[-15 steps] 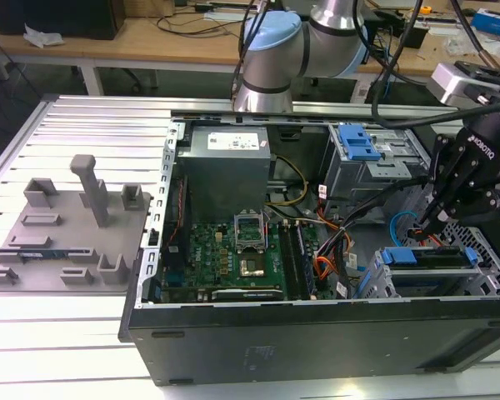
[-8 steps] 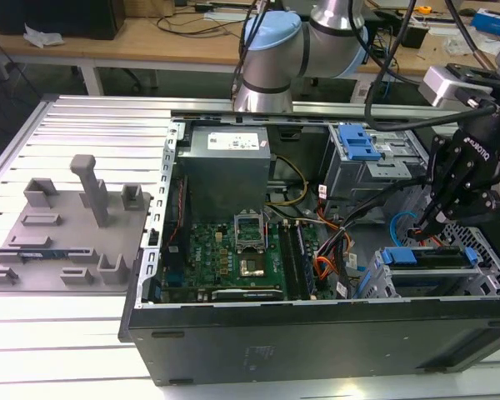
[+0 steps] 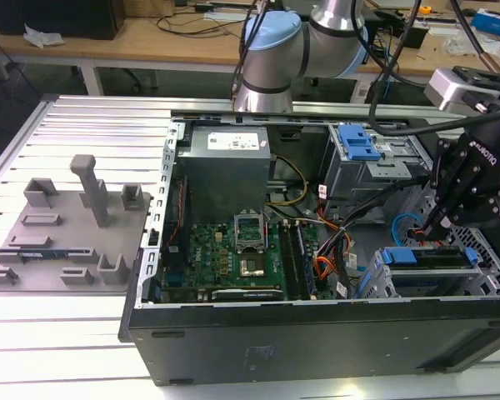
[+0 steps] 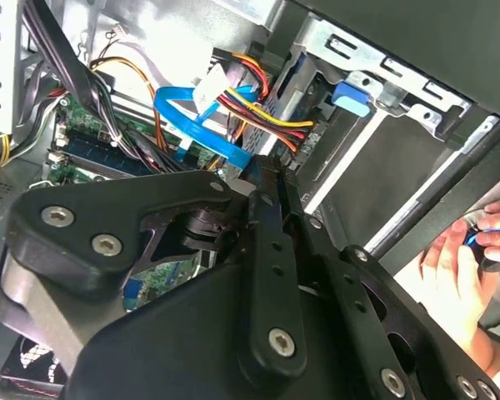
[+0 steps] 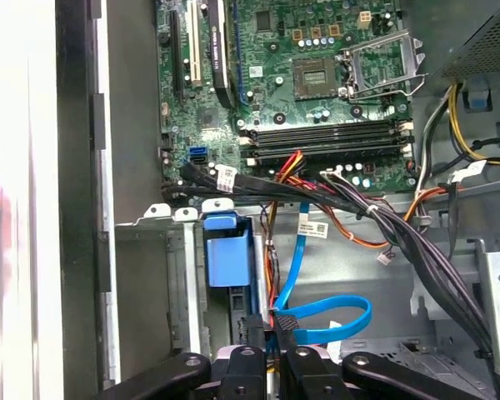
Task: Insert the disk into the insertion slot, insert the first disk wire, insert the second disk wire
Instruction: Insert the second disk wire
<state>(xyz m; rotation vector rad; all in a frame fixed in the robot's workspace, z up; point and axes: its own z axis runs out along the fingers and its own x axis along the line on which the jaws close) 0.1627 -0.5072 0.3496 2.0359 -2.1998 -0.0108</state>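
glossy light-blue plastic second disk wire [image 5: 333, 321], matt-black gripper [image 5: 271, 329]

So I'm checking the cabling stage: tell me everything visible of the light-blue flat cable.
The thin light-blue flat cable looks like smooth flexible plastic ribbon. It forms a flattened loop beside the low grey perforated-metal drive cage, with one strand rising toward the green motherboard. Its small dark end plug sits at the tips of the black end effector, which appears shut on it.

Gripper [image 3: 431, 227] low over blue-framed disk [image 3: 429, 257] in insertion slot [image 3: 382, 285], light-blue wire [image 3: 404, 223] adjacent
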